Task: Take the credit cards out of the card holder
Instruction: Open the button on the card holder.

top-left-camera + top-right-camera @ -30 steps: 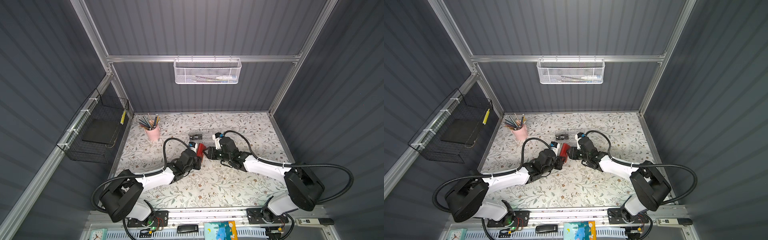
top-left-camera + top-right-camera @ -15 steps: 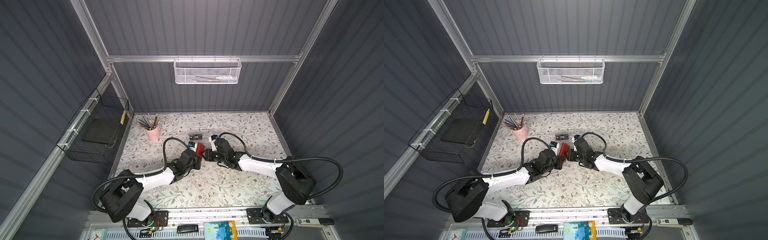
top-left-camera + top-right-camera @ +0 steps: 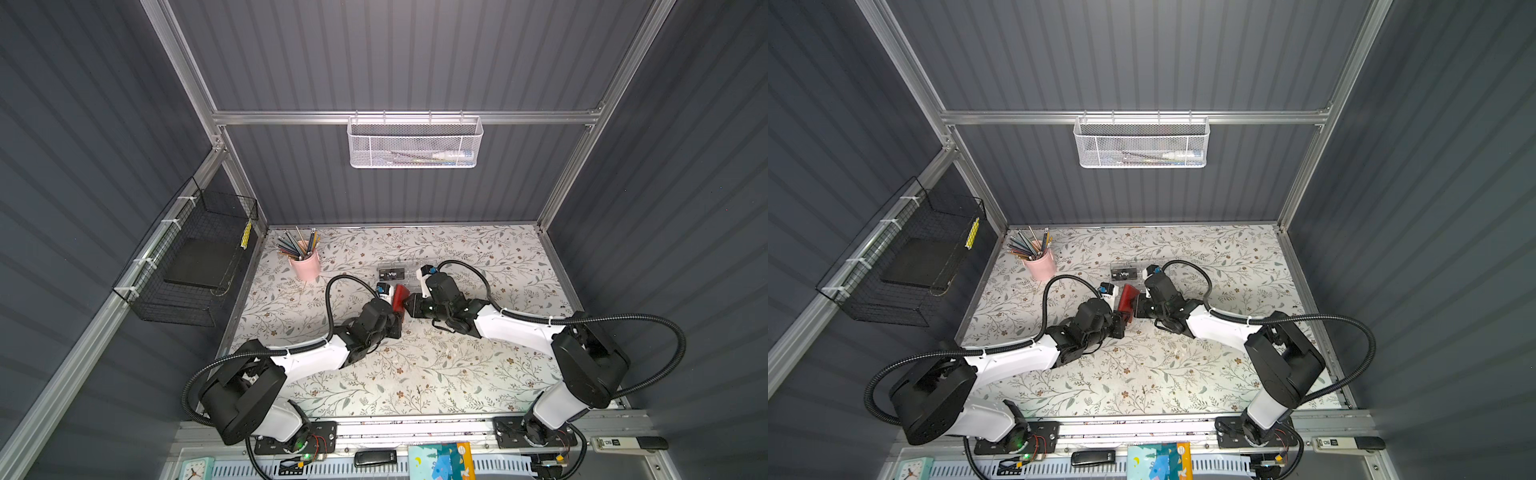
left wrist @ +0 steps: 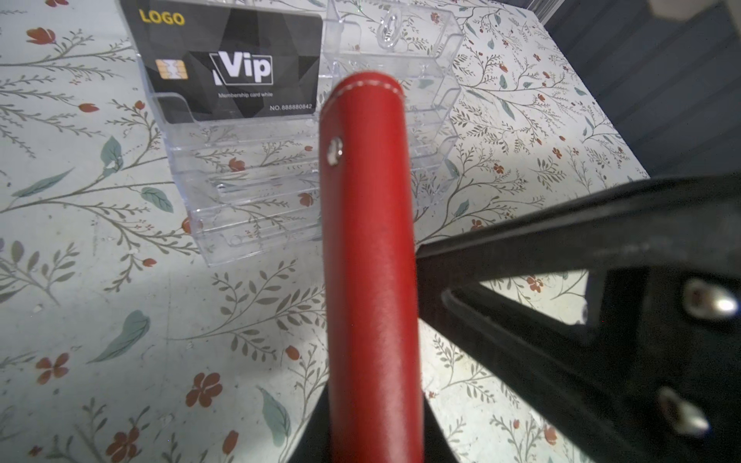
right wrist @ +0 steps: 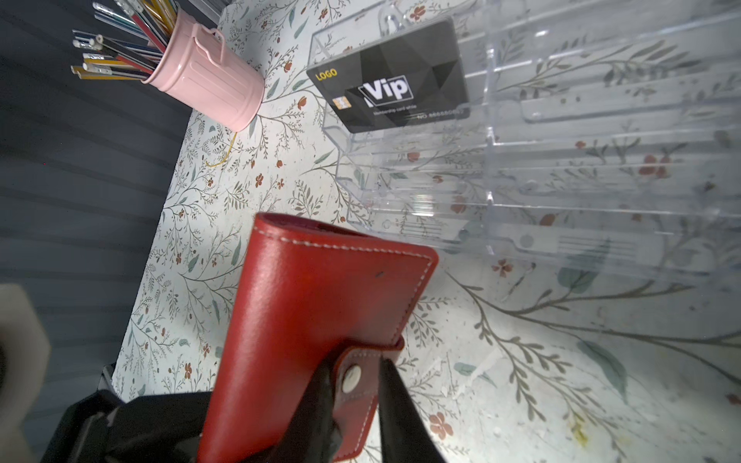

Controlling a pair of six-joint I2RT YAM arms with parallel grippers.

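Your left fingers [image 4: 310,441] clamp the card holder [image 5: 320,304] near the clear box [image 4: 248,192], right fingers [image 5: 401,421] are closing on its strap tab [image 5: 357,385]; you're likely opening it, so pull the snap free gently.

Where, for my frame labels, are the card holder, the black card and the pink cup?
card holder [image 5: 320,304]: right wrist view, on its red front cover.
black card [image 4: 240,68]: left wrist view, on the Vip lettering.
pink cup [image 3: 306,267]: in a top view, on its side wall.
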